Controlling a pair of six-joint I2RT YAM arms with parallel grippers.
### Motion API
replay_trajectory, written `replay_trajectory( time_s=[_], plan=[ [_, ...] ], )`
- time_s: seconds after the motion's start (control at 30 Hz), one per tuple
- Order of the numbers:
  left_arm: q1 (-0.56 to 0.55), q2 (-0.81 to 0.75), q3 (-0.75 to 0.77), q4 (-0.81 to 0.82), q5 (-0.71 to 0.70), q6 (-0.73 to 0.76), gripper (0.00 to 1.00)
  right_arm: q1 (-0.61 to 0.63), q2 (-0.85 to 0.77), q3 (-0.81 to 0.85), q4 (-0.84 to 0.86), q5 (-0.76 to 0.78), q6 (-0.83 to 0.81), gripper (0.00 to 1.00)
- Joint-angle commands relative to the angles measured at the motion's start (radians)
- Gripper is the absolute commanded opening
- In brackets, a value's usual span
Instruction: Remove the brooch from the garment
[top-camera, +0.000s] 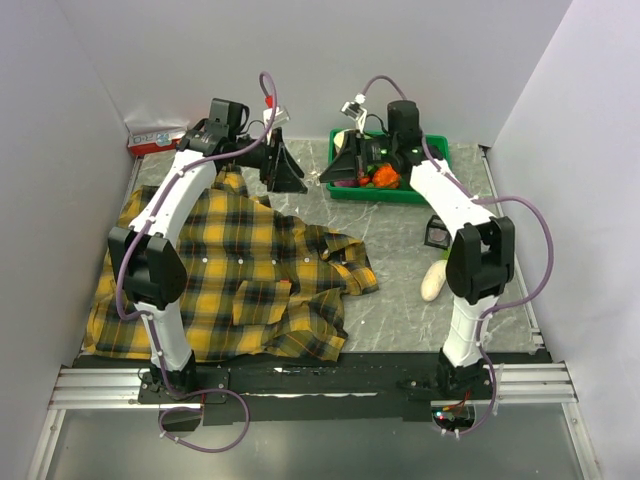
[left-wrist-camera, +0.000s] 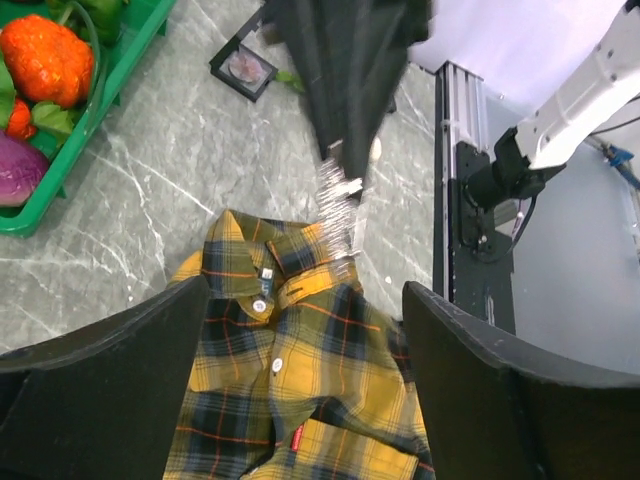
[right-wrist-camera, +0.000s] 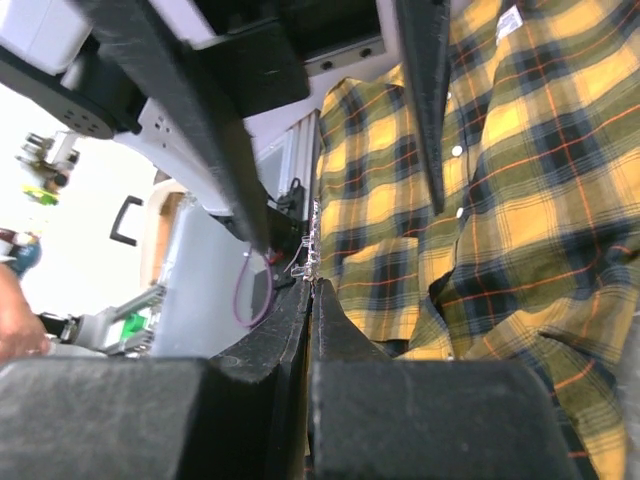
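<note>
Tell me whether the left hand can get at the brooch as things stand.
Probably yes: the brooch seems pinched at the tip of the shut right hand, just ahead of the open left hand, with nothing between them.

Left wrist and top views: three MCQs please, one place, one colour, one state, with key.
1. Where is the brooch?
A on the shirt's collar
B between the right gripper's fingertips
C in the tray

2. What colour is the tray holding the vegetables?
A blue
B white
C green

3. How is the left gripper?
A open, empty
B shut on the shirt
C shut on the brooch

Key:
1 B, the left wrist view shows the silvery piece pinched in shut fingers.
2 C, its walls are green.
3 A, its fingers stand wide apart with only the shirt lying below them.
</note>
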Motion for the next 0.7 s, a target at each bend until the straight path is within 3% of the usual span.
replay_trajectory(
  time_s=[0.0,0.1,0.33,0.53,0.67],
  plan=[
    [-0.004,-0.065,-0.003,-0.012,0.031,0.08,0.83,0.011,-0.12,0.055,-0.191,-0.016,-0.244,0.02],
    [-0.005,-0.054,0.001,-0.004,0.054,0.06,0.81,0.026,-0.13,0.08,-0.302,-0.008,-0.37,0.02],
    [-0.024,-0.033,0.021,0.059,0.089,-0.022,0.82,0.032,-0.156,0.06,-0.331,0.029,-0.406,0.02],
    [-0.051,0.009,0.114,-0.106,0.064,0.084,0.84,0.029,-0.168,0.034,-0.287,0.041,-0.361,0.01],
    [-0.063,0.001,0.112,-0.191,-0.024,0.211,0.82,0.023,-0.174,0.037,-0.251,0.027,-0.326,0.02]
  ],
)
